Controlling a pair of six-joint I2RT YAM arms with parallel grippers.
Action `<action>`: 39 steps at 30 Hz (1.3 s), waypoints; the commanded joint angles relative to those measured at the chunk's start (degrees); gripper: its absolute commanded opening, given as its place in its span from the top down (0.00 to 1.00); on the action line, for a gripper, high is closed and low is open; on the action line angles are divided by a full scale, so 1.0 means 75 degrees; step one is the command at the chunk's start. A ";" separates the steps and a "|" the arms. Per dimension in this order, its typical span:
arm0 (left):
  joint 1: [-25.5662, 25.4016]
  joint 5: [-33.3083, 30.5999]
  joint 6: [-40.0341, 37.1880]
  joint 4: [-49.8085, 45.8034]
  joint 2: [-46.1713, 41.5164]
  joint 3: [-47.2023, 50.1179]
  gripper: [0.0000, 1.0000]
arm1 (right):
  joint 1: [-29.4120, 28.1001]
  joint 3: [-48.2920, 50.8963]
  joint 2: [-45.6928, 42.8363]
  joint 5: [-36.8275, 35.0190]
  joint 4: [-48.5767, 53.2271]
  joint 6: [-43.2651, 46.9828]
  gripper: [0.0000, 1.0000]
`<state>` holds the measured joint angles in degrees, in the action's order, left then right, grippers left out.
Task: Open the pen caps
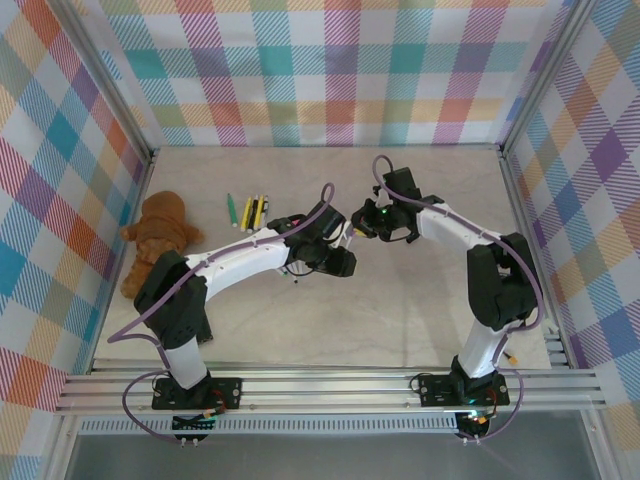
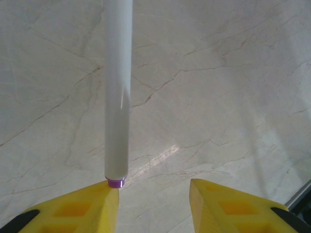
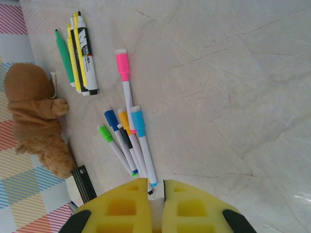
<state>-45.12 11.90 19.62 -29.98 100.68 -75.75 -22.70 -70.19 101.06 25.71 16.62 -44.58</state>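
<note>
left claw [image 2: 154, 185] stands wide, white pen [image 2: 118, 87] touching just 1 finger; right claw [image 3: 155, 182] pinched shut. pen caps [image 3: 137, 121] lie on desk [image 3: 233, 97]. unclamped, the pen could slip and fall.

I saw a brown teddy bear [image 1: 160, 238] sprawled at the table's left edge, just beside the left wall, a pale marble-veined tabletop [image 1: 420, 320] beneath it, bright plaid walls [image 1: 330, 70] on the left, far and right sides, an aluminium rail [image 1: 330, 385] along the near edge.
</note>
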 commanded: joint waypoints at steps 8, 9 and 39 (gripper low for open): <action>0.0181 -0.0499 -0.0342 0.0013 -0.0149 -0.0018 0.59 | -0.0204 0.0321 -0.0736 -0.0305 0.0423 0.0179 1.00; 0.0181 -0.0510 -0.0342 0.0030 -0.0177 0.0016 0.59 | -0.0197 0.0305 -0.0714 -0.0182 0.0401 0.0190 1.00; -0.0688 0.0954 0.0569 0.0598 -0.1624 0.2468 1.00 | 0.1865 -0.1074 0.0677 0.0062 0.0388 -0.0208 1.00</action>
<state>-45.54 13.08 21.02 -12.97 97.19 -65.43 -20.45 -72.62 102.83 36.25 27.31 -45.08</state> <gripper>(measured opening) 0.107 0.093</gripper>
